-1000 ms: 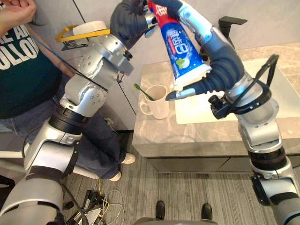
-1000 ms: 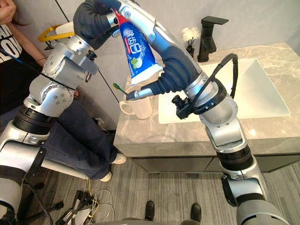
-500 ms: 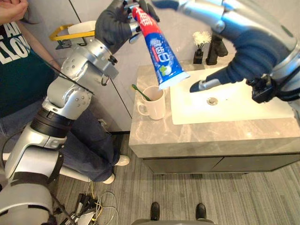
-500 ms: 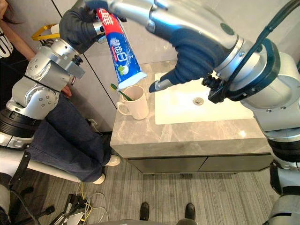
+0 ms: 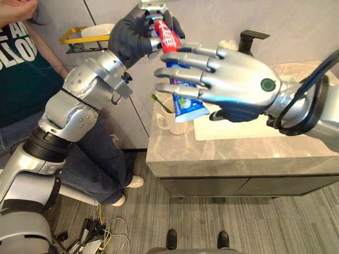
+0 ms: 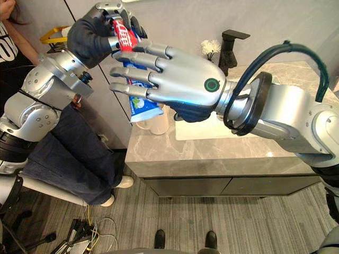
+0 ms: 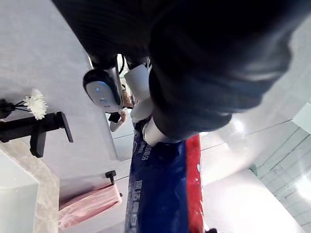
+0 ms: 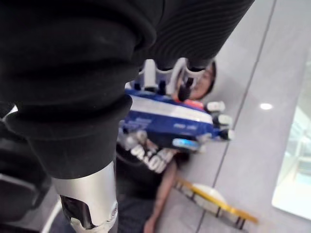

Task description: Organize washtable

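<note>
The toothpaste tube (image 5: 167, 39) hangs cap-up in the upper middle of the frame, above a mug (image 5: 168, 127) at the left end of the worktop (image 5: 238, 153). My left robot hand (image 5: 132, 34) is curled round its cap end. My right robot hand (image 5: 233, 79), centre frame, is spread in front of the tube with fingers straight, holding nothing. The tube looks light, soft and glossy, probably slippery. I judge a gentle hold across its lower body best, so that no paste squeezes out.
</note>
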